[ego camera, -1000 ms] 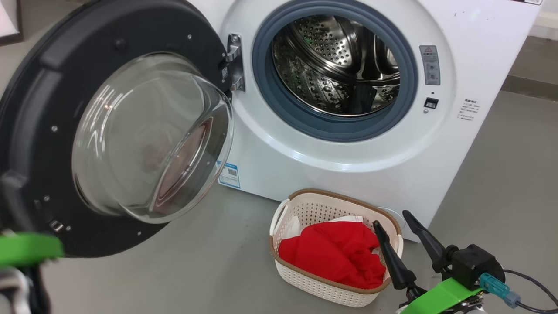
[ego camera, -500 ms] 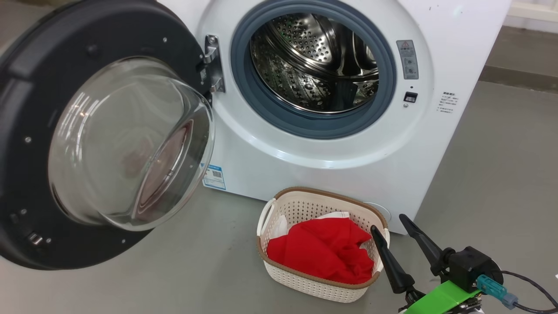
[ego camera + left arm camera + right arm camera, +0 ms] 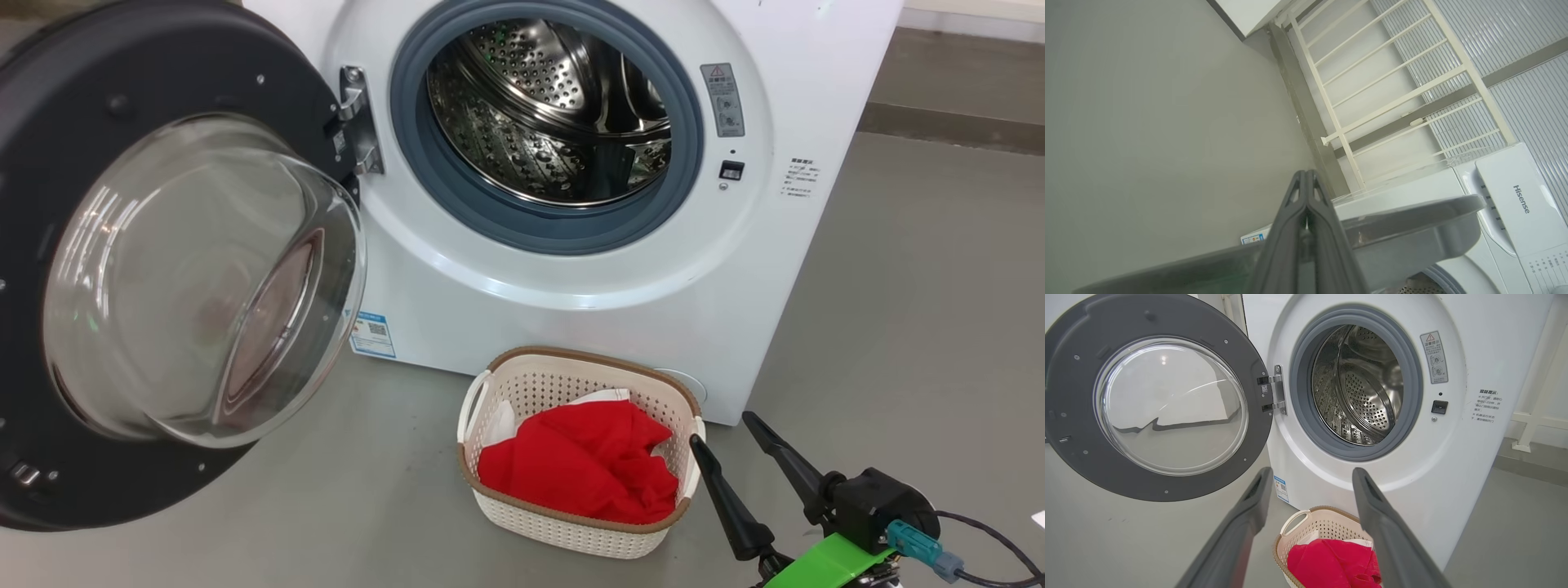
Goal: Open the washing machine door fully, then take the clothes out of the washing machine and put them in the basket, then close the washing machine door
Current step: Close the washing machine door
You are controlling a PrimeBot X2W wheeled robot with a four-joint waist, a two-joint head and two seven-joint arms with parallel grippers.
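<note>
The washing machine (image 3: 571, 269) stands with its door (image 3: 163, 98) swung wide open to the left, glass bowl (image 3: 196, 278) bulging out. Nothing lies in the steel drum (image 3: 547, 106). On the floor before the machine sits the basket (image 3: 571, 355), and the red clothes (image 3: 580, 474) lie heaped inside it. My right gripper (image 3: 720, 429) is open just right of the basket, holding nothing. The right wrist view looks between that gripper's (image 3: 1311, 473) spread fingers at the door (image 3: 1069, 375), basket (image 3: 1310, 516) and clothes (image 3: 1331, 563). My left gripper (image 3: 1306, 176) is shut and empty, above the door's grey edge (image 3: 1412, 228).
Grey floor (image 3: 326, 506) spreads around the basket and under the open door. A white railing (image 3: 1392, 102) stands by the wall behind the machine (image 3: 1515, 196). A dark cable (image 3: 988, 531) trails from my right wrist. A white post (image 3: 1531, 400) rises to the machine's right.
The head camera has turned, so the whole scene sits further left in the picture. My left arm's green band has gone from the lower left corner. Door, basket and clothes are unchanged.
</note>
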